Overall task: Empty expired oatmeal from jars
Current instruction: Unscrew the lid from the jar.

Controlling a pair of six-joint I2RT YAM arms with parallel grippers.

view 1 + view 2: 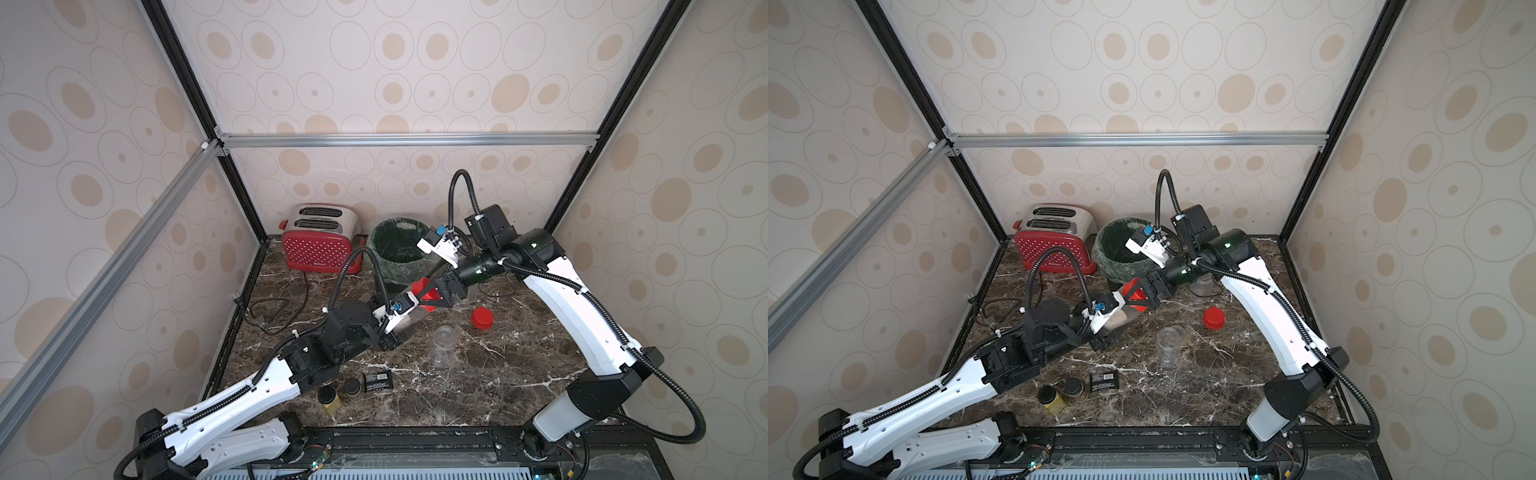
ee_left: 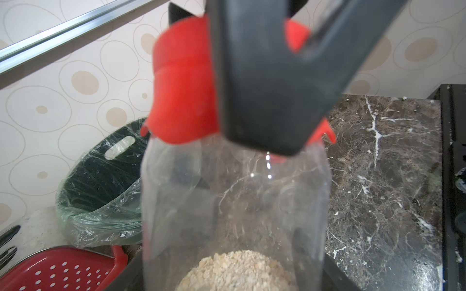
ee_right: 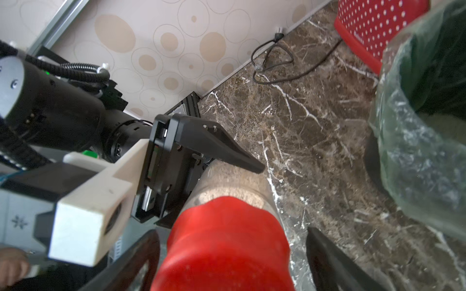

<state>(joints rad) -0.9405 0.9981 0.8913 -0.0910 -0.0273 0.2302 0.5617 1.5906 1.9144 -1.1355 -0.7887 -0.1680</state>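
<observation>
My left gripper is shut on a clear jar, held tilted above the counter in front of the bin. Pale oatmeal lies in the jar's lower end, also seen as oatmeal in a top view. The jar's red lid sits between the fingers of my right gripper, which stand open with a gap on each side of the lid. An empty clear jar stands on the counter with no lid. A third clear jar stands half hidden behind my right arm.
A loose red lid rests on the marble counter. The bag-lined bin stands at the back, with a red toaster to its left and its cord. Two black-lidded spice jars and a black packet lie near the front.
</observation>
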